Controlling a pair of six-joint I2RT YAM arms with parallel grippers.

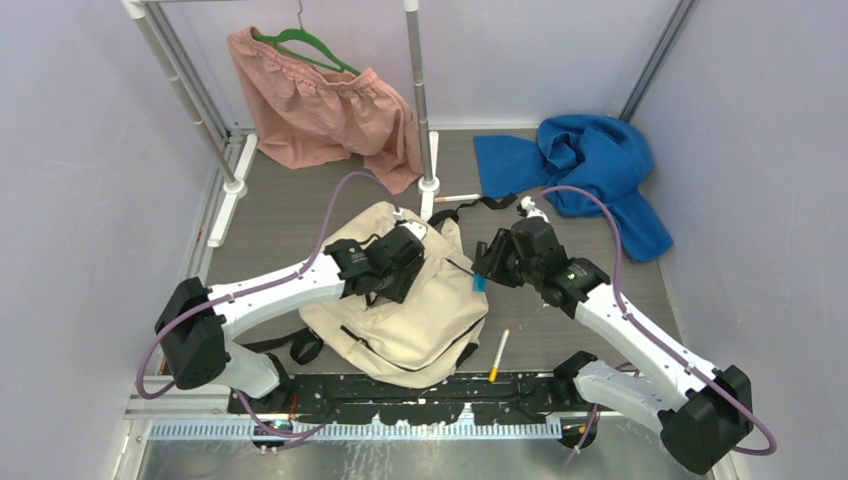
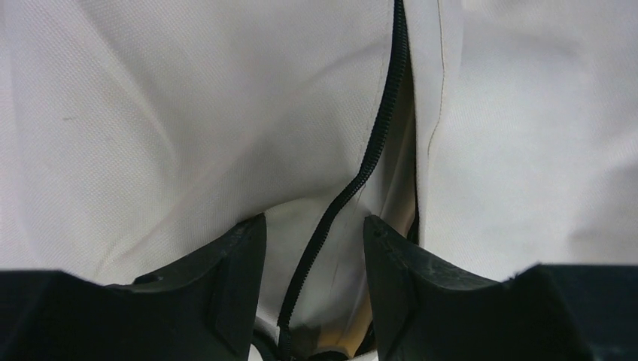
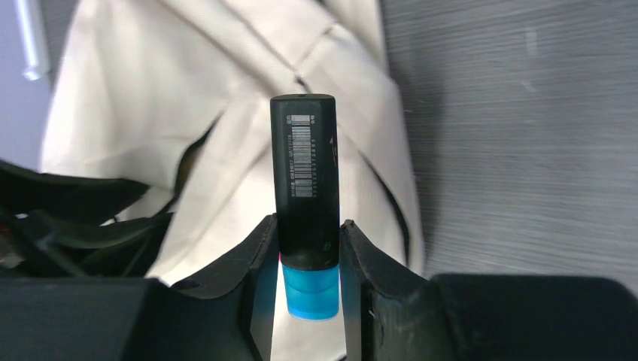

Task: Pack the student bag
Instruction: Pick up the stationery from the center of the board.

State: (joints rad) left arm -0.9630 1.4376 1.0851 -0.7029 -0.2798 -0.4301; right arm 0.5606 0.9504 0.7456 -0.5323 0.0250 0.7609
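The cream student bag [image 1: 420,320] lies flat in the middle of the table, with its black zipper [image 2: 376,135] partly open. My left gripper [image 1: 388,272] is down on the bag's upper part. In the left wrist view a fold of bag fabric [image 2: 150,113] and zipper fills the gap between its jaws [image 2: 314,222]. My right gripper [image 1: 487,268] hovers at the bag's right edge, shut on a black highlighter with a blue cap [image 3: 305,173], which stands upright between the fingers [image 3: 308,224]. The bag [image 3: 150,113] lies beyond it.
A pen with a yellow end [image 1: 498,355] lies near the front edge, right of the bag. A white pen [image 1: 457,198] lies by the rack pole [image 1: 420,100]. The blue fleece cloth [image 1: 590,170] is back right. The pink garment [image 1: 320,105] hangs back left.
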